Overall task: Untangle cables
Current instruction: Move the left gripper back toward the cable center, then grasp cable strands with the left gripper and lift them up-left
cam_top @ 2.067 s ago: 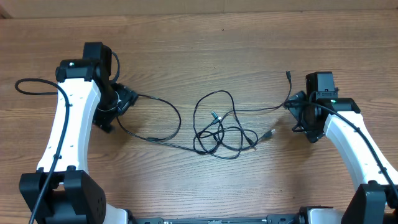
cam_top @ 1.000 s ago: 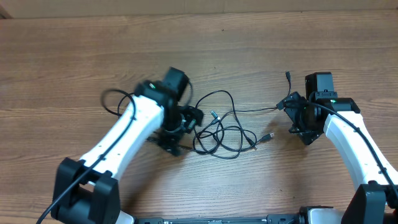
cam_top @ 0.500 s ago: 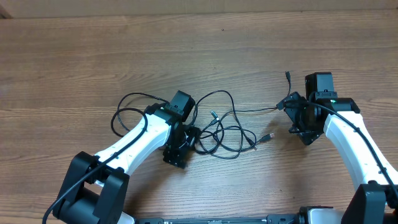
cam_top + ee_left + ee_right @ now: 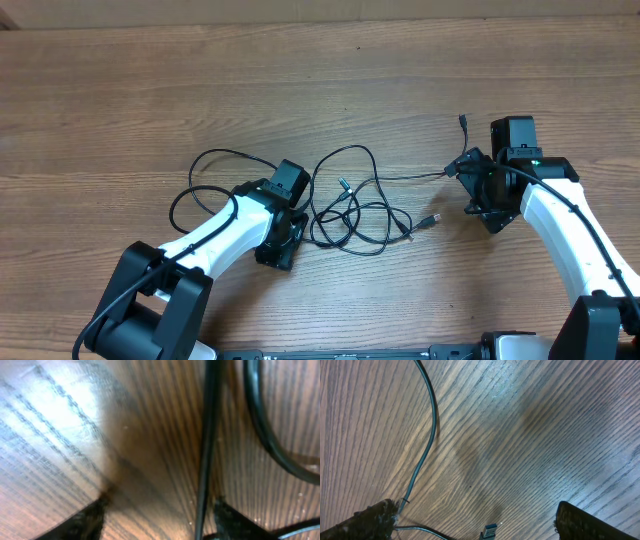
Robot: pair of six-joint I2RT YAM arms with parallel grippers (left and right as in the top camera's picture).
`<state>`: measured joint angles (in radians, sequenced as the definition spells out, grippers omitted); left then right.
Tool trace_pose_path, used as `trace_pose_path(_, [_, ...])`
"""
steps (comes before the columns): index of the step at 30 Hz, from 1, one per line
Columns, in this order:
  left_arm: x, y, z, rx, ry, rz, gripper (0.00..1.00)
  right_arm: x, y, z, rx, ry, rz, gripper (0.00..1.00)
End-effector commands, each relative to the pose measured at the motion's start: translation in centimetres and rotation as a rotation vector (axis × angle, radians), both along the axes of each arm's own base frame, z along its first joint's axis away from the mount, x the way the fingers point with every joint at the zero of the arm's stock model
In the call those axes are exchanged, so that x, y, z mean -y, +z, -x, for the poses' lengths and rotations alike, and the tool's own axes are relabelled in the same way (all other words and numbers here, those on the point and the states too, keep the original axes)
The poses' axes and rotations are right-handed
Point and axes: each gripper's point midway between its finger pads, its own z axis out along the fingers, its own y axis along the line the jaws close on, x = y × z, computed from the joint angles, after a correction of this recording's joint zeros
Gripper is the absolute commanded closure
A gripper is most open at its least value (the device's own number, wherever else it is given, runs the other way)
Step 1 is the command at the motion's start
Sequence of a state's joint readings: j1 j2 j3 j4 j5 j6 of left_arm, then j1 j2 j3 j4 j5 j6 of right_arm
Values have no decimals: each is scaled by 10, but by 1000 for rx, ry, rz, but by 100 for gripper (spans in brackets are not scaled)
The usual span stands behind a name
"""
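The left gripper is hovering at the edge of the tangle, fingers spread astride one cable, judged preparing to pinch and draw it clear; the right gripper is standing wide open.

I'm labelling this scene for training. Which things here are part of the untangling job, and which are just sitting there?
Part of the job: knotted black cables, their loose plugs, left pincer, right pincer.

Just there: wooden table; black loop beside the left arm, possibly the arm's own wire, cannot tell.
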<state>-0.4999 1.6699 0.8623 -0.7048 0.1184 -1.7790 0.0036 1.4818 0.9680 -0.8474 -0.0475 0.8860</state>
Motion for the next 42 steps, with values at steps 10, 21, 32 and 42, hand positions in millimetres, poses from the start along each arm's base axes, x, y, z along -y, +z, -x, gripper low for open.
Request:
trace_pose_path(10, [-11,-6,-8,63,-11,-55,96,-1,4,-2,17,6,1,0])
trace_pose_path(21, [-42,123,-93,405,-454,-113,96,-1,4,-2,17,6,1,0])
trace_pose_path(32, [-40,273,-116,711,-817,-215,96,-1,4,-2,17,6,1,0])
trace_pose_path(42, [-22,252,-111,646,-854,-108,96,-1,4,-2,17,6,1,0])
